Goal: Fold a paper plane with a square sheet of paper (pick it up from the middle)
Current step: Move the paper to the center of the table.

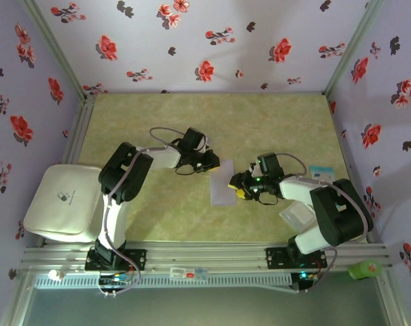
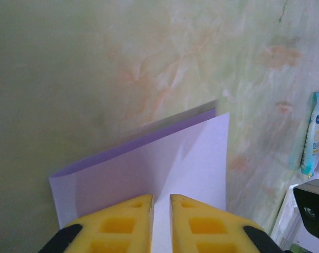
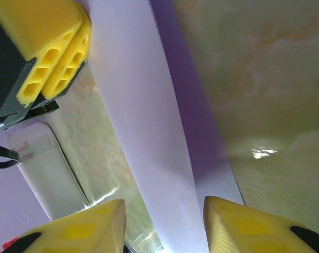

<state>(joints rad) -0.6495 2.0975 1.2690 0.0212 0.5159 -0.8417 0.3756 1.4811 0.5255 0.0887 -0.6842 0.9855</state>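
Centre of the overhead view: the sheet (image 1: pixel 222 182) is lying between my two arms on the table (image 1: pixel 191 122); it is folded over, with a darker lavender layer showing behind a paler one. My left gripper (image 2: pixel 162 203) is over the sheet at the bottom of its own wrist view; its yellow fingers (image 2: pixel 122 224) are standing almost together, with only a sliver of paper showing between them; the sheet is running up from them toward the middle of the frame. In the right wrist view that same gripper is sitting in the upper left corner, fingers almost together at the sheet's top end. My right gripper (image 3: pixel 164 208) is standing open at the bottom of that frame, jaws well apart, and the sheet is passing between them as a long strip; whether either finger is touching the paper, I cannot tell. Overhead, a small blue card (image 1: pixel 320 172) is lying right of centre beside my right arm; a clear plastic square (image 1: pixel 295 216) is lying at lower right; a white case (image 1: pixel 62 202) is resting at the left edge.
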